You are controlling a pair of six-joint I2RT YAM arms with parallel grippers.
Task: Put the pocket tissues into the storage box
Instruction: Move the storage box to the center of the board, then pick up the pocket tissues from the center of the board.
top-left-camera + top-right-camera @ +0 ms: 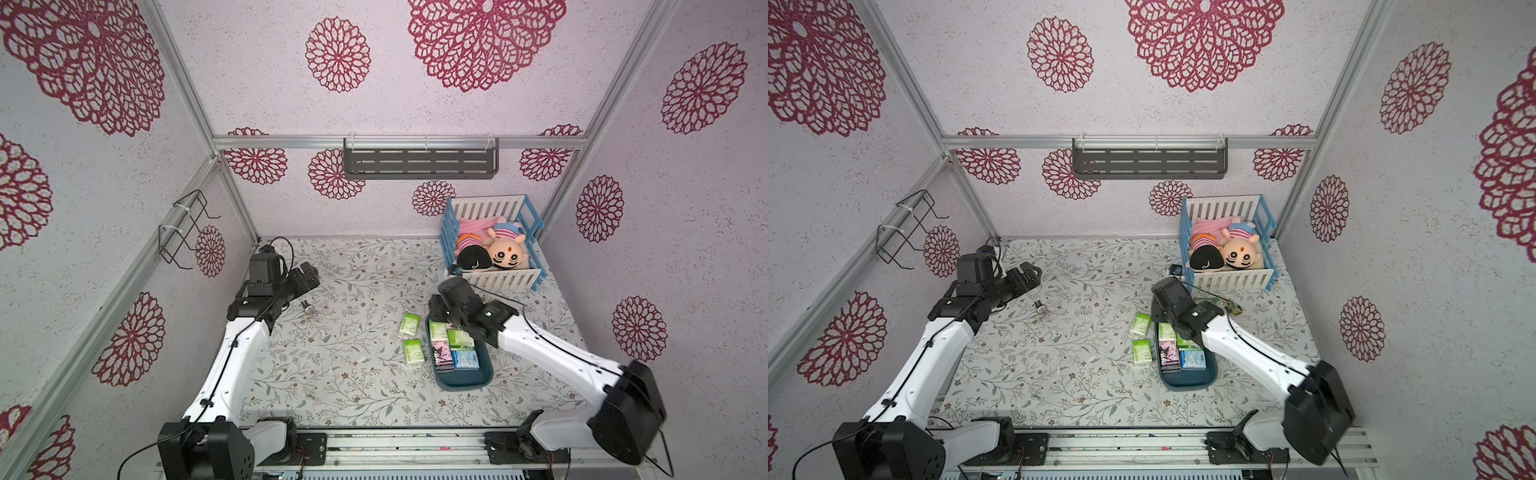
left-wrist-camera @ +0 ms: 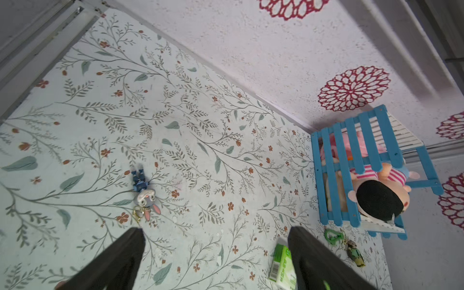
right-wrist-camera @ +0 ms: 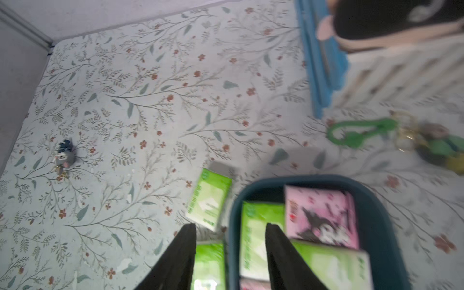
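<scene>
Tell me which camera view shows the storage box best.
Both top views: the storage box shows almost whole, its far end under the right arm. The right wrist view gives only its far end, blurred. The left wrist view misses it.

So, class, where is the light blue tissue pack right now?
In a top view, the light blue pack lies inside the storage box, beside the pink pack, on the robot's right side of the table.
</scene>
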